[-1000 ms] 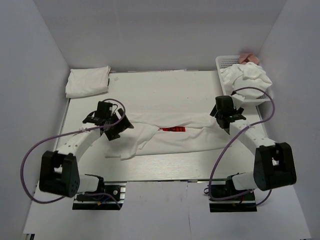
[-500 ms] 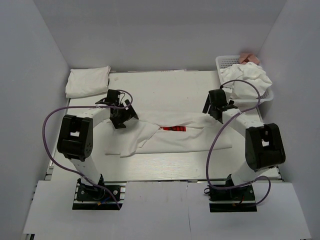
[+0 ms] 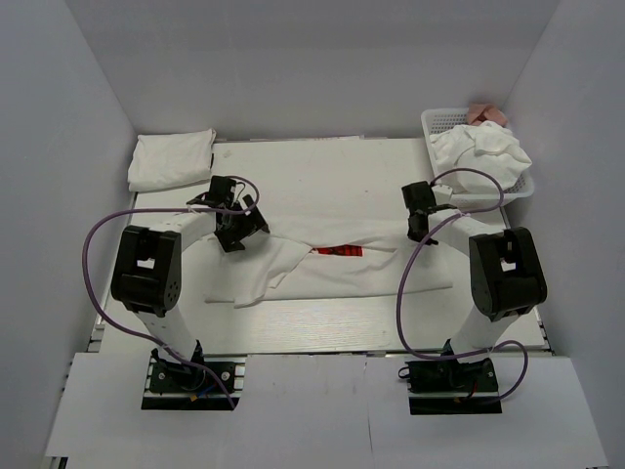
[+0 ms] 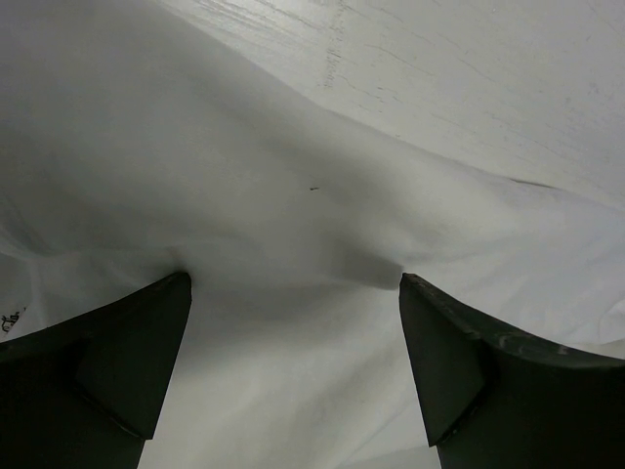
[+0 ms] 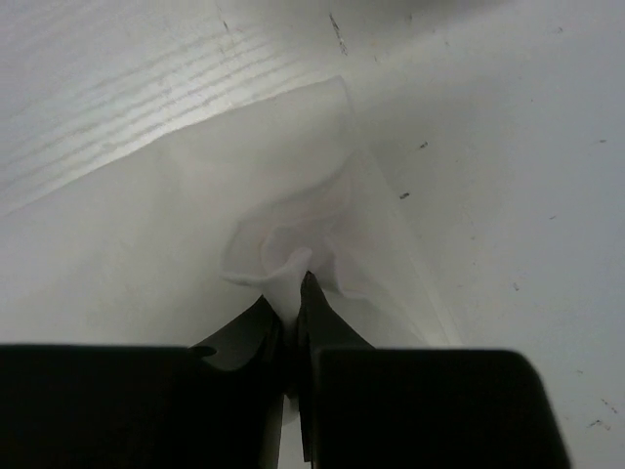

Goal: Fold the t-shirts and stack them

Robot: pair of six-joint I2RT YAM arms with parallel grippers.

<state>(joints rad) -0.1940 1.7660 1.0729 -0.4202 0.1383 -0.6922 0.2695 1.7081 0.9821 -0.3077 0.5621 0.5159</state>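
One t-shirt (image 3: 342, 276) spread out, one folded t-shirt (image 3: 173, 159), one basket (image 3: 442, 119) holding crumpled shirts (image 3: 483, 151), number unclear.

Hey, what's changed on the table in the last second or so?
Both arms reached away from their bases to the far edge of the spread shirt. The right tool shut and pinched a fold of that shirt; the left tool is open, down on the cloth. The shirt, the folded shirt at far left and the basket of crumpled shirts stayed put.
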